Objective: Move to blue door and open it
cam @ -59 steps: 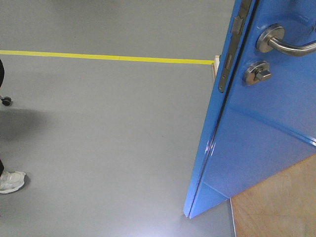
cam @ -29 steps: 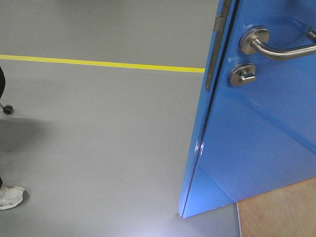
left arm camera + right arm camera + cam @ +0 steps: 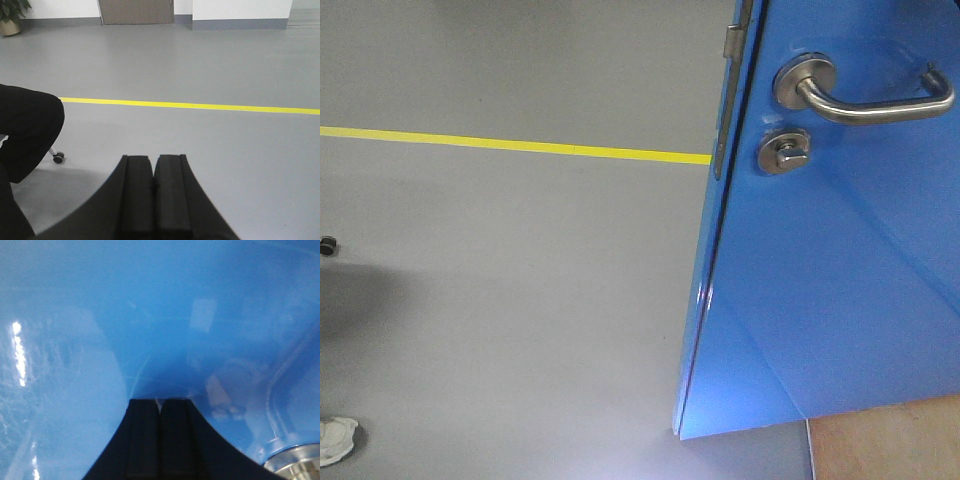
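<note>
Blue door (image 3: 840, 260): fills the front view from 12 to 5 o'clock, ajar, long axis upright, free edge leftward.
Lever handle (image 3: 865, 98): at 2 o'clock, bar horizontal.
Left pincer (image 3: 152, 195): clenched, empty, facing bare floor and the yellow line (image 3: 200, 105).
Right pincer (image 3: 160, 440): clenched, empty, tips at the panel; whether touching is unclear.
Nearer arm: right, judged best placed to push.

Both pincers (image 3: 153, 192) (image 3: 160, 440): matte black, flat ribbed pads.

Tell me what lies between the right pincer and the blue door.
Nothing: in the right wrist view, the shut right pincer points straight at the door face.
</note>
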Robot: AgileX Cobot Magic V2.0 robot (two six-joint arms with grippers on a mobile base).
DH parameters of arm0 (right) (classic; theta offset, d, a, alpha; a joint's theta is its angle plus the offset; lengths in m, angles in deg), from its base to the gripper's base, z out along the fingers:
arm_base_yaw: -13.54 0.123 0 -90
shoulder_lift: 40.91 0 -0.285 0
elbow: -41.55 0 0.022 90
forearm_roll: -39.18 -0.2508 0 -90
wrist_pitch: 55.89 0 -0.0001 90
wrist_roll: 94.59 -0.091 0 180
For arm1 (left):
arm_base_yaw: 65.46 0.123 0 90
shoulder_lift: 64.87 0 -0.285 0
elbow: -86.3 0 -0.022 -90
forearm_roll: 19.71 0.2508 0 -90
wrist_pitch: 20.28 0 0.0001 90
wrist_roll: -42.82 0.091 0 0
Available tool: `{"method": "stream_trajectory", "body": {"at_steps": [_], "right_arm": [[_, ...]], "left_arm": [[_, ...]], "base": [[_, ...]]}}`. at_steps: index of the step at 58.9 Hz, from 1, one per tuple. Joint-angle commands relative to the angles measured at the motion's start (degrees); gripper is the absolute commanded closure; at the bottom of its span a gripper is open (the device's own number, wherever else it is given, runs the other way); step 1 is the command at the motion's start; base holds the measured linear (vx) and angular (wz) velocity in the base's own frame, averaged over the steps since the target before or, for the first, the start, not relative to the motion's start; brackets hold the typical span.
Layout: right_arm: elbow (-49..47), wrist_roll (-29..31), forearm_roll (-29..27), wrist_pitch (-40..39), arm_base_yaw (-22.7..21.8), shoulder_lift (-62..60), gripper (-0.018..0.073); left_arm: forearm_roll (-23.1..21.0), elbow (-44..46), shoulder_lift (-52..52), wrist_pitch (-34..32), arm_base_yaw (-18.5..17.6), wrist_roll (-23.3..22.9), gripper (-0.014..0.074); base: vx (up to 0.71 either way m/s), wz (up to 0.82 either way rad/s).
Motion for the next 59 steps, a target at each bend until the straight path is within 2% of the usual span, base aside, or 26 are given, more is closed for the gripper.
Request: {"method": "stream_trajectory", "body": {"at_steps": [1, 59], "right_arm": [[-1.87, 0.61, -3.12, -3.18, -0.23, -0.93, 0.0557], [-1.87, 0.61, -3.18, -3.17, -0.23, -0.93, 0.0557]], "left_arm": [[0.0, -0.22, 0.85, -4.46, 0.04, -0.18, 0.0526], [0.0, -0.22, 0.85, -4.46, 0.04, -0.18, 0.0526]], "base": [[0.23, -0.01], [0.22, -0.01]]}}
